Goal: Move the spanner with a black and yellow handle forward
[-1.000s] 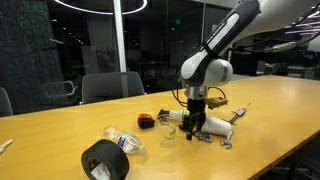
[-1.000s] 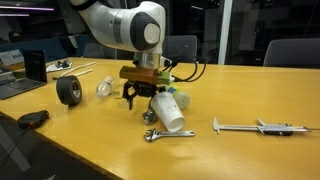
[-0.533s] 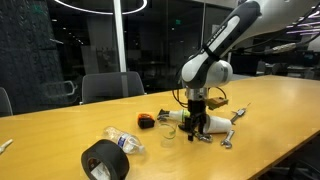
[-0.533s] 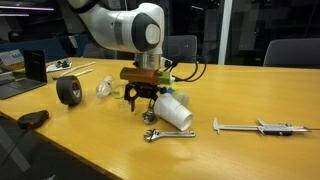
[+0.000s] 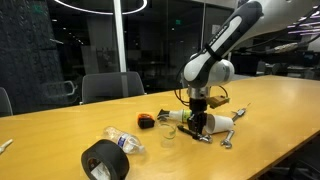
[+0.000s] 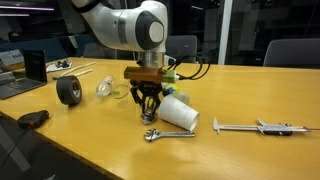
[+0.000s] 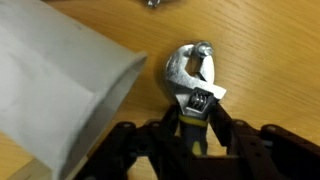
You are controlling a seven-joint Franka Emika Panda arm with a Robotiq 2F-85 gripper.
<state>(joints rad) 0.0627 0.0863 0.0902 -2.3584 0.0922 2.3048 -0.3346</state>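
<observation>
In the wrist view the spanner (image 7: 192,72) lies on the wooden table, its grey metal head pointing away and its black and yellow handle running back between my fingers. My gripper (image 7: 196,125) is still closing on that handle, one finger on either side of it. A white cup (image 7: 60,90) lies on its side just left of the spanner. In both exterior views the gripper (image 5: 197,122) (image 6: 150,112) stands straight down at the table, and the spanner shows at its fingertips. The cup (image 6: 180,112) rests against the gripper's side.
An all-silver wrench (image 6: 168,133) lies in front of the cup and a caliper (image 6: 255,127) to its right. A black tape roll (image 5: 104,160), a clear plastic bottle (image 5: 125,140) and a small tape measure (image 5: 147,121) lie further along the table. A laptop (image 6: 35,68) stands at the far edge.
The jaws stood wide open a second ago and are now closing around the spanner's handle. The cup has shifted slightly sideways. The arm has stayed in place.
</observation>
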